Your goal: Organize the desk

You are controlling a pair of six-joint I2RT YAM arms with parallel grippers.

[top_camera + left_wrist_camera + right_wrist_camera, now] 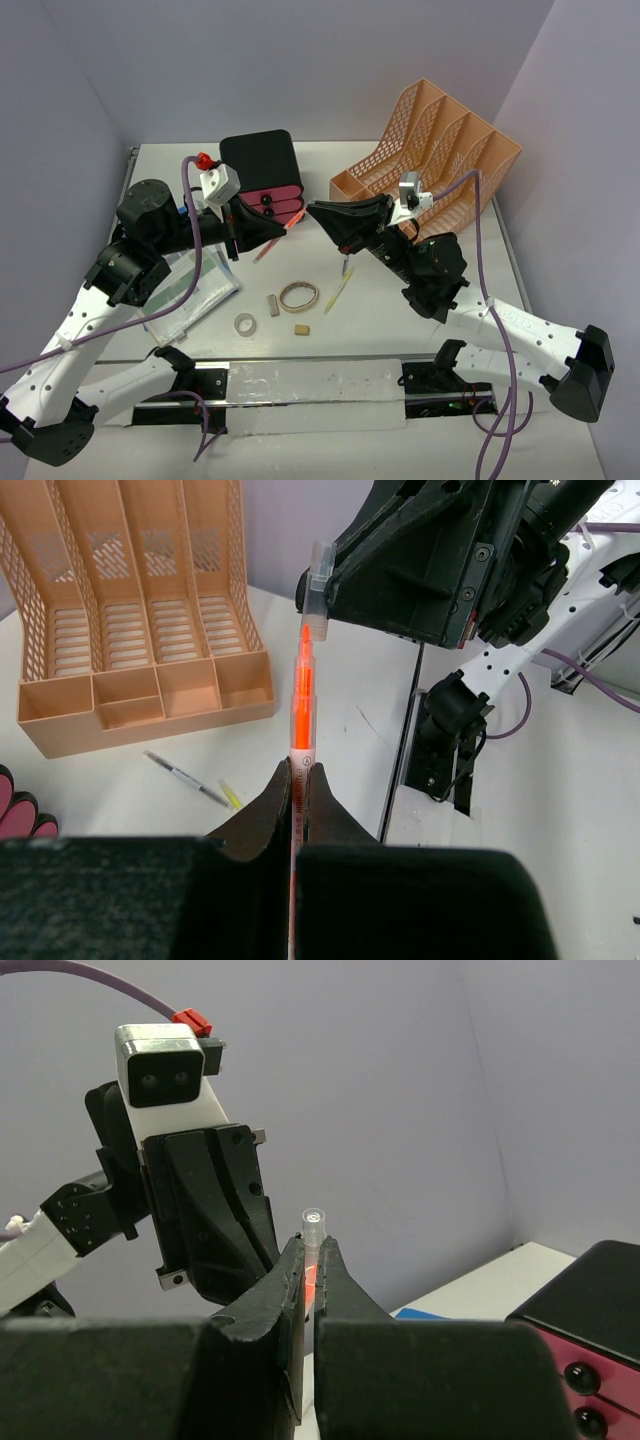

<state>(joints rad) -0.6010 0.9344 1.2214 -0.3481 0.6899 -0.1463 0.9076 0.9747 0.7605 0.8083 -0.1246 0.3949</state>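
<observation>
Left gripper (300,770) is clamped on an orange marker (300,715); right gripper (311,1245) pinches a clear cap (314,1222) just by its tip, both above the surface (380,300). Behind them stand a drawer box (262,165), contents hidden, and a mesh rack (440,140); the marker's rear end is cut off.

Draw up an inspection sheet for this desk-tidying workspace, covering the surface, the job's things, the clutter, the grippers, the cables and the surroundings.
Surface: large white matte desk, scattered with small items.
Job's things: orange highlighter pen and clear plastic cap, both held above the desk; the cap is at the pen's tip, and whether it is seated cannot be told.
Clutter: tan tape roll, another tape roll, tan block, grey block, loose papers, yellow-green highlighter, dark pen, black drawer box with pink drawers, peach mesh file rack.
Grippers: left gripper shut on the highlighter pen; right gripper shut on the cap.
Cables: purple cables loop from both wrists.
Surroundings: plain lavender walls.
</observation>
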